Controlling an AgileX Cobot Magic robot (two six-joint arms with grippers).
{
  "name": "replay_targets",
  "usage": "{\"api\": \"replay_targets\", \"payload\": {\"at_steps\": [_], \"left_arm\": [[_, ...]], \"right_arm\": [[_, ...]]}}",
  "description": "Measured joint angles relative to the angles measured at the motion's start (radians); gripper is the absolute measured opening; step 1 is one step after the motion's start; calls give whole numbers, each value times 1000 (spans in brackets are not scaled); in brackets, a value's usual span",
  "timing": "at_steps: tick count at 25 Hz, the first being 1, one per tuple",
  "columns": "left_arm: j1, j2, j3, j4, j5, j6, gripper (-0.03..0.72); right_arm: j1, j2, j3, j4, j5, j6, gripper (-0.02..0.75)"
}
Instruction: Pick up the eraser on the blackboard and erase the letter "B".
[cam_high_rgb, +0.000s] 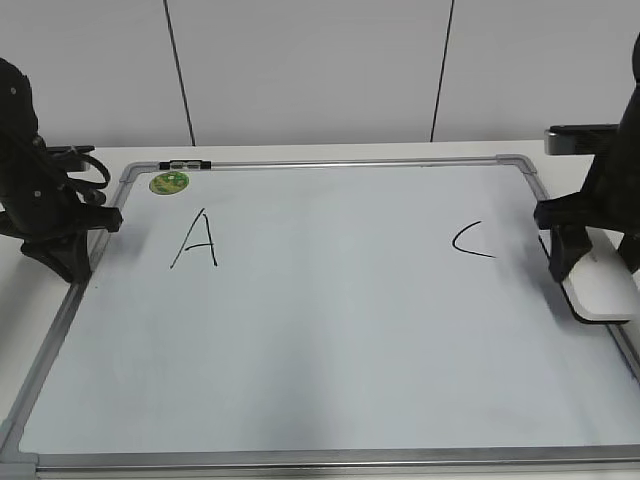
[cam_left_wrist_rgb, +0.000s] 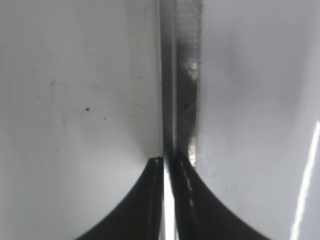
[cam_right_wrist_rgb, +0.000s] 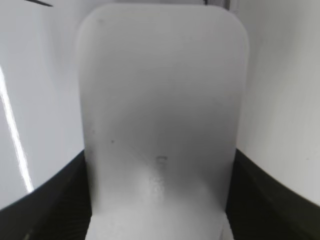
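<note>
The blackboard is a white board in a silver frame, lying flat on the table. No letter "B" shows on it; the surface between the "A" and the "C" is blank. My right gripper is at the board's right edge, shut on the white eraser, which lies low over the frame there. In the right wrist view the eraser fills the space between the jaws. My left gripper is shut and empty over the board's left frame, fingertips nearly touching.
A small green round magnet sits at the board's top left corner. A short black and silver piece lies on the top frame beside it. A white wall is behind the table.
</note>
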Motion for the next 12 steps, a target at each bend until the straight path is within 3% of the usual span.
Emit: {"api": "replay_targets", "payload": {"at_steps": [12], "left_arm": [[0, 0, 0, 0, 0, 0, 43]], "right_arm": [[0, 120, -120, 0, 49, 0, 524]]}}
